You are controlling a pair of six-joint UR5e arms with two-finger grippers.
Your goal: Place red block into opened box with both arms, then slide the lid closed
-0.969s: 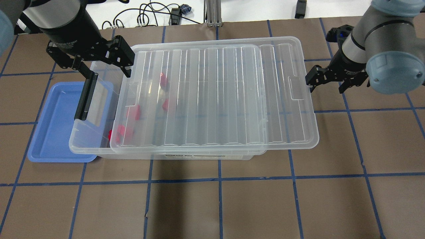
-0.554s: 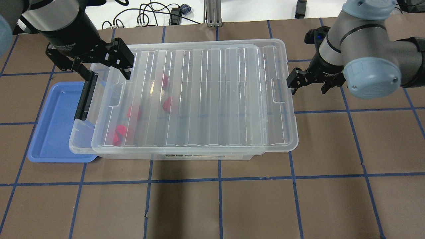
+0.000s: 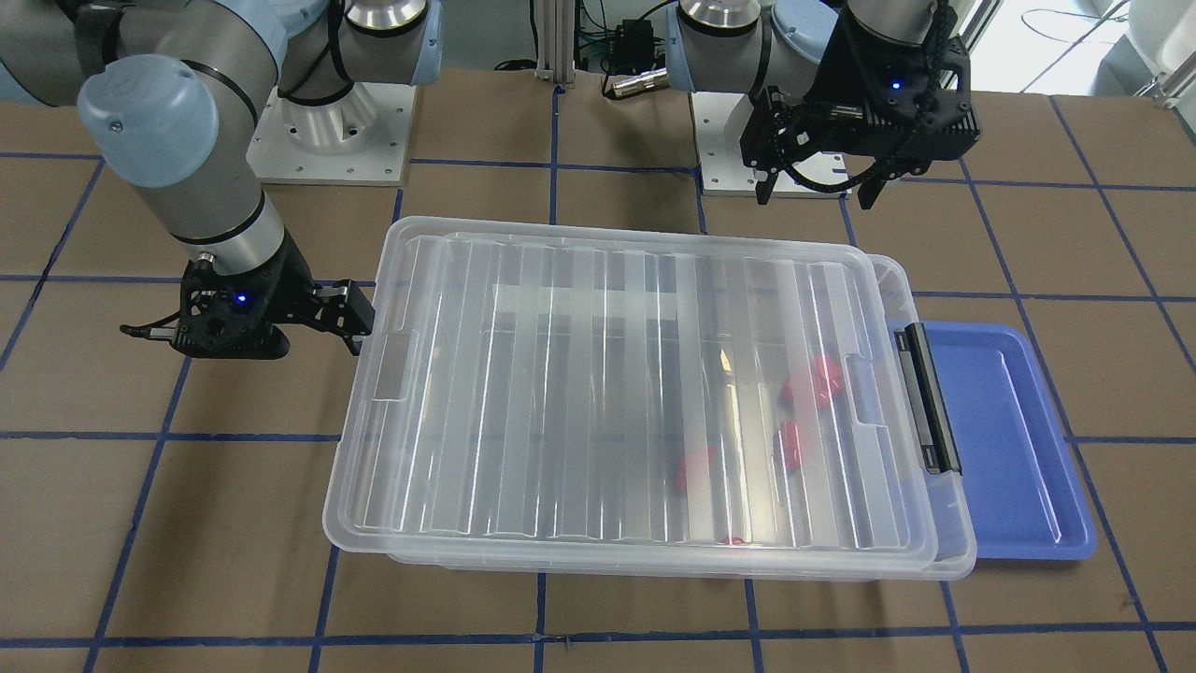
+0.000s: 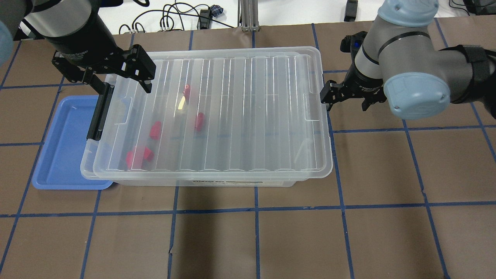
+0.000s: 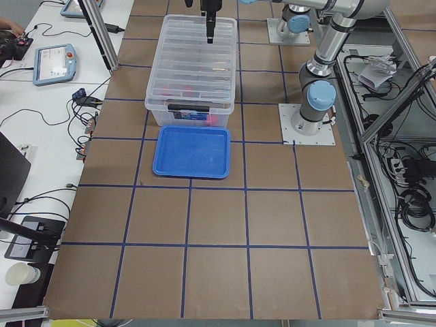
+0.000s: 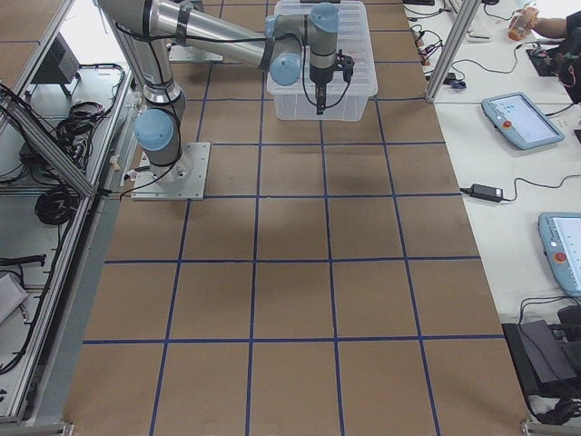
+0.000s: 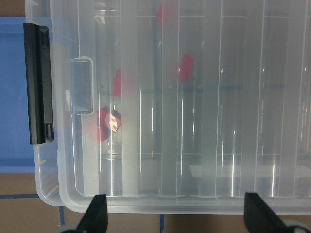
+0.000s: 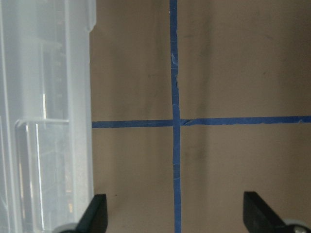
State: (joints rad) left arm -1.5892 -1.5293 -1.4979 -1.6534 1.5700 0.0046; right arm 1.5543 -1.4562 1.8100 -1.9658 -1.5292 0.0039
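The clear ribbed lid (image 4: pixel 248 116) lies over almost the whole box (image 4: pixel 86 157); only a narrow strip of the box rim shows past it by the black latch (image 4: pixel 100 112). Several red blocks (image 4: pixel 199 121) lie inside and show through the lid. My right gripper (image 4: pixel 346 101) is open, with one finger (image 4: pixel 327 97) against the lid's short right edge. My left gripper (image 4: pixel 104 73) hangs open above the box's far corner near the latch, holding nothing. In the left wrist view the lid (image 7: pixel 194 97), the latch (image 7: pixel 38 82) and red blocks (image 7: pixel 185 65) lie below the open fingers.
A blue tray (image 4: pixel 64 143) sits against the latch end of the box, partly under its rim. Bare brown table with blue tape lines (image 4: pixel 271 240) spreads in front and to the right. Cables (image 4: pixel 174 17) lie beyond the table's far edge.
The lid has slid left along the box with my right gripper moving left behind its edge, so it now covers the red blocks. The left gripper has stayed in place.
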